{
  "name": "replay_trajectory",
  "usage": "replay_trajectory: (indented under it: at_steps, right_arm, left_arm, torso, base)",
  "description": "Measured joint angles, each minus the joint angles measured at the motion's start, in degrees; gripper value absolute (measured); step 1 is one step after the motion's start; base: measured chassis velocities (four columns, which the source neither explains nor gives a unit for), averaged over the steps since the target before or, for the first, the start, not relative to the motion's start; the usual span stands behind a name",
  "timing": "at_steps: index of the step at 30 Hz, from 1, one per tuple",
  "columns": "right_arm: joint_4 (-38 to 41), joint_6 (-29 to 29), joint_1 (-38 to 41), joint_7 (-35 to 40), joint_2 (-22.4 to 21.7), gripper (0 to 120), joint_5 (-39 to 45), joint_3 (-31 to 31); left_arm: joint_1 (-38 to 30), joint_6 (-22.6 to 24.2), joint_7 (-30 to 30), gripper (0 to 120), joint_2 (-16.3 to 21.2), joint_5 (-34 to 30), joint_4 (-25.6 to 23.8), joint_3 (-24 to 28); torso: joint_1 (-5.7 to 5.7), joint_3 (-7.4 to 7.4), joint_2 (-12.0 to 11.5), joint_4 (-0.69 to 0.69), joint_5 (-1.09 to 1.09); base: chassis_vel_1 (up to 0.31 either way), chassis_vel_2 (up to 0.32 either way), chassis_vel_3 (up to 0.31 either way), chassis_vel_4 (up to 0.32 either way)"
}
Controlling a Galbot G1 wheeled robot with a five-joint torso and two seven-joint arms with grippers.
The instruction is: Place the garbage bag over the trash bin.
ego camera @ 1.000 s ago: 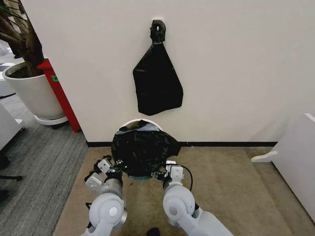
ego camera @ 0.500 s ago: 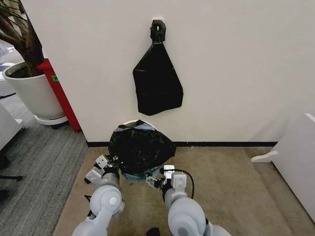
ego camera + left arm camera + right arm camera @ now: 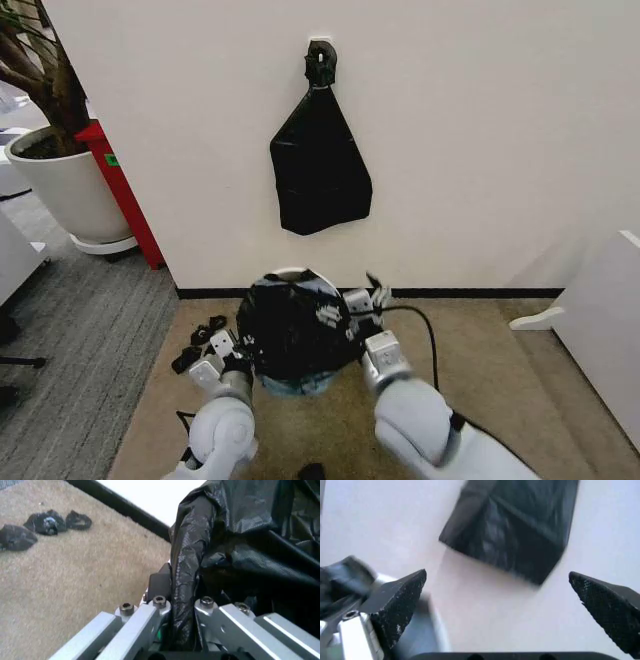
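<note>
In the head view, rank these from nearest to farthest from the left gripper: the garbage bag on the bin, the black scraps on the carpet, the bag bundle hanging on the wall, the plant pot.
1. garbage bag: clamped in the left gripper, draped over the trash bin.
2. black scraps: on the carpet just to its left.
3. bag bundle: on the wall, above and behind the bin.
4. plant pot: far left, by the wall corner.

Items 3 and 4 are too close to call.

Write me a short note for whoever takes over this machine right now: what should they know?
Left tool: shut on the garbage bag, pinching its edge on the bin's left side.
Right tool: open, holding nothing, raised by the bin's right side, facing the wall.
Done: bag draped over the trash bin; only the far rim shows.
Left: seat the bag evenly around the rim, then let go.
</note>
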Motion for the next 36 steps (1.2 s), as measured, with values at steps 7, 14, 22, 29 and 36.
replay_trajectory:
  at_steps: [7,14,22,29,36]
  right_arm:
    - [-3.6,0.5,4.2,-3.5,-3.0,100,-4.5,-4.6]
    - [-3.0,-0.9,4.2,-3.8,-4.2,100,-4.3,-7.0]
    - [-3.3,-1.2,4.4,-3.5,-4.7,100,-3.7,-7.3]
    - [-2.5,-1.0,3.3,-3.2,-5.1,100,-3.3,-7.3]
    - [-4.7,-0.7,5.2,-3.0,-4.8,100,-2.5,-7.0]
  left_arm:
    - [1.2,0.5,0.1,1,0.2,0.5,-1.0,0.2]
    - [0.9,0.4,0.1,1,0.4,0.4,-1.0,0.2]
    - [0.7,0.2,0.1,1,0.4,0.3,-1.2,0.2]
    - [0.7,0.0,0.1,1,0.4,0.3,-1.3,0.0]
    - [2.1,-0.6,2.1,1,0.4,3.5,-1.5,0.5]
  torso:
    - [0.00,0.00,0.0,0.00,-0.01]
    - [0.00,0.00,0.0,-0.01,-0.01]
    - [0.00,0.00,0.0,-0.01,-0.01]
    - [0.00,0.00,0.0,-0.01,-0.01]
    - [0.00,0.00,0.0,-0.01,-0.02]
  base:
    - [0.000,0.000,0.000,0.000]
    - [0.000,0.000,0.000,0.000]
    - [0.000,0.000,0.000,0.000]
    - [0.000,0.000,0.000,0.000]
    - [0.000,0.000,0.000,0.000]
